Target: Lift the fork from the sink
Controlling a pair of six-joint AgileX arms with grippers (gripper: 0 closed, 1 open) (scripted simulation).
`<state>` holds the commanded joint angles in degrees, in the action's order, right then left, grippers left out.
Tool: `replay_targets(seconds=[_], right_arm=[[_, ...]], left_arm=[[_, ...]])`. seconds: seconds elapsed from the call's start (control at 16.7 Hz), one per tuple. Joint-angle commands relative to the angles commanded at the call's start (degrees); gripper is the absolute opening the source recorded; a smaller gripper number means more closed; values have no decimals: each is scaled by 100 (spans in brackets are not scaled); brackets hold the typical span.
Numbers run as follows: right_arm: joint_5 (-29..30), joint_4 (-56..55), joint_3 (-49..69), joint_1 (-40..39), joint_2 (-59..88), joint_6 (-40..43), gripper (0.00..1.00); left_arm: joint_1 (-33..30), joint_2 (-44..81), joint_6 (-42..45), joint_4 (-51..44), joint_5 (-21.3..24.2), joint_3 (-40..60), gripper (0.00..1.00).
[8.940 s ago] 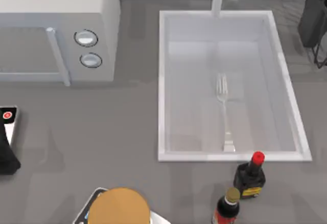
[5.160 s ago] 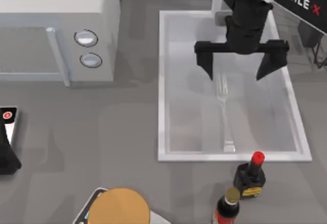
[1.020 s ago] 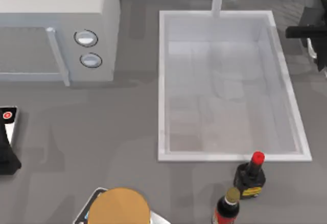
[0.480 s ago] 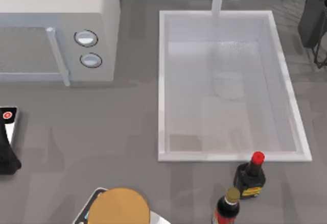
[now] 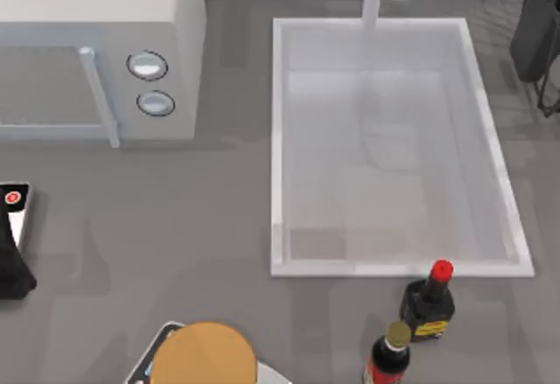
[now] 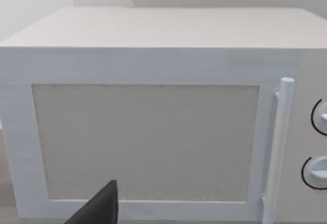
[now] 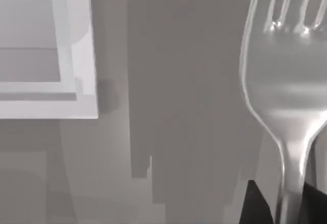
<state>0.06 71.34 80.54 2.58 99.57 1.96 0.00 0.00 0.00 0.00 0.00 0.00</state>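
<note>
In the right wrist view the slim silver-grey metal fork point(image 7: 286, 101) sits close to the camera, tines pointing away, its handle running down between the two dark fingers point(image 7: 253, 203) of the right hand point(image 7: 288, 206), which is closed narrowly on the handle. The fork hangs above the grey counter point(image 7: 179, 106), beside an outer corner of the large rectangular light-grey sink point(image 7: 76, 96) with its raised whitish rim, well clear of the basin.

In the left wrist view a dark fingertip point(image 6: 99, 208) of the left hand shows at the picture's edge, facing the door of the boxy pale grey microwave point(image 6: 148, 132) with its upright bar handle and two dials; whether that hand is wide or narrow I cannot tell.

From above, along the near edge of the counter point(image 5: 210, 218) stand a round tan-topped object point(image 5: 206, 353) and two dark bottles, one with a gold cap point(image 5: 389, 358), one with a red cap point(image 5: 429, 305), the latter just beside the sink's near rim point(image 5: 402, 268). A black device with a red dot point(image 5: 13, 235) lies at the left edge. The microwave fills the far left corner.
</note>
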Motion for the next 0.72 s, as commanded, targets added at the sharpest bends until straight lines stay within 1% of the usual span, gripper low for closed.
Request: replay_targets(seconds=[0.24,0.36,0.66,0.72], right_arm=[[-3,-1255,-939,1,188,-9,0],[-4,-1649,-1302,1,270,-13,0],[-4,-1801,-1449,1,315,-14,0],[-4,-1801,-1449,1,315,-14,8]], left_arm=[[0,0,0,0,0,0,100],[0,0,0,0,0,0,100],[0,0,0,0,0,0,100],[0,0,0,0,0,0,100]])
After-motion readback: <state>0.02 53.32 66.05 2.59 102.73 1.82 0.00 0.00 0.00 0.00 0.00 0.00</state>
